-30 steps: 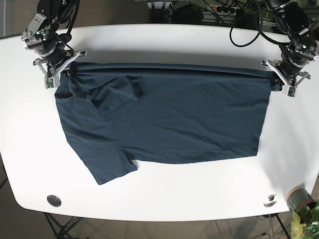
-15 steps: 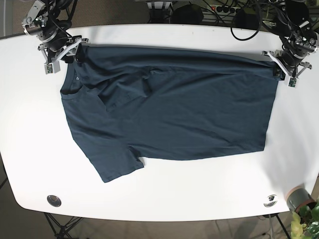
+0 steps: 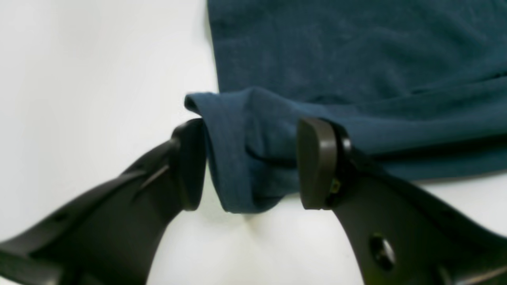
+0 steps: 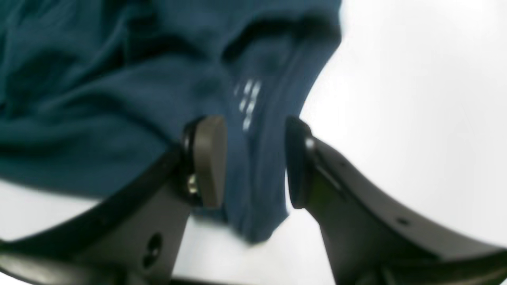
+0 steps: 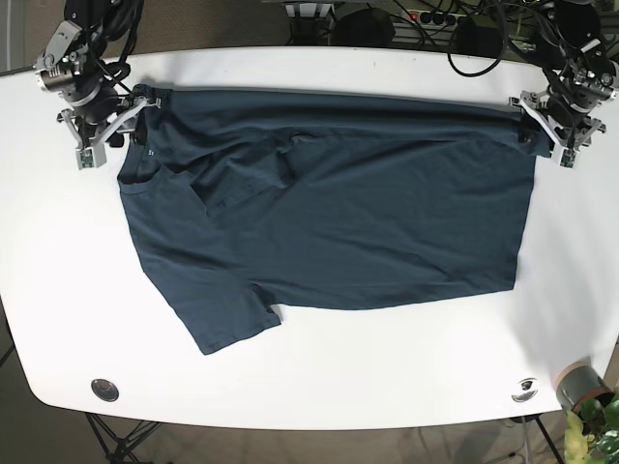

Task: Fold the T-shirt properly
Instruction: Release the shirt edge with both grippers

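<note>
The dark blue T-shirt (image 5: 338,213) lies spread on the white table (image 5: 319,377), collar to the left, hem to the right. One sleeve (image 5: 237,179) is folded onto the chest, and the other sleeve (image 5: 227,319) sticks out toward the front. My left gripper (image 5: 544,130) (image 3: 251,158) is at the far hem corner. Its jaws stand open around a bunched corner of cloth (image 3: 245,150). My right gripper (image 5: 114,130) (image 4: 255,158) is at the far shoulder, open, with the T-shirt's edge (image 4: 257,130) hanging loosely between its fingers.
A grey pot with a green plant (image 5: 580,387) stands at the front right corner. Two small round fittings (image 5: 104,389) (image 5: 525,389) sit near the table's front edge. Cables (image 5: 464,39) run behind the far edge.
Both grippers pulled the shirt's far edge toward the back of the table, spreading it flatter. Since then the right gripper has shifted slightly left and forward.
</note>
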Controlling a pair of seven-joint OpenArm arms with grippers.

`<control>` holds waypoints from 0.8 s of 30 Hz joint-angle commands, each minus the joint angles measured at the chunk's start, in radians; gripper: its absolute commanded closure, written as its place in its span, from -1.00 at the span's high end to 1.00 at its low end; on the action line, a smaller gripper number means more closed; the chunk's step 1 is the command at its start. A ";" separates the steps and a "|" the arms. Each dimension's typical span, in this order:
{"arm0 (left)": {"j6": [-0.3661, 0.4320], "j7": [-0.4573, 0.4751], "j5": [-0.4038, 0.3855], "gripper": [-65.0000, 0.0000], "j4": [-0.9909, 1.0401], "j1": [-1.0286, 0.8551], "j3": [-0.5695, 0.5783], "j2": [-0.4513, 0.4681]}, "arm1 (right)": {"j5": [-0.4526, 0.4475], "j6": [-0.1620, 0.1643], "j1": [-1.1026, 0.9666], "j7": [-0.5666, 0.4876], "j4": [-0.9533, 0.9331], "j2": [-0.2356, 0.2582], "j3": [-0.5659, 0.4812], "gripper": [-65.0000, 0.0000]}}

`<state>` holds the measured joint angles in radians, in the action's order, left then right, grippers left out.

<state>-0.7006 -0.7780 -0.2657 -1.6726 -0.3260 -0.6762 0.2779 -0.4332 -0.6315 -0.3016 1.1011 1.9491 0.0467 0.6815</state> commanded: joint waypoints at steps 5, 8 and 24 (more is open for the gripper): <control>0.002 0.016 -0.014 0.03 -0.022 0.077 -0.009 0.057 | 0.155 -0.006 0.157 -0.017 -0.020 0.008 -0.024 -0.26; 0.002 0.016 -0.014 0.04 -0.039 0.117 -0.006 0.070 | 0.204 -0.006 0.212 -0.022 -0.067 0.023 -0.062 -0.26; 0.002 0.016 -0.004 0.03 0.064 0.334 0.000 0.067 | 0.351 -0.006 0.572 -0.114 -0.486 0.126 -0.167 0.19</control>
<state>-0.7002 -0.7811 -0.2562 -1.6066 -0.0216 -0.6735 0.3271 -0.0677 -0.6346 0.1894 1.0508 1.5764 0.1284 0.5301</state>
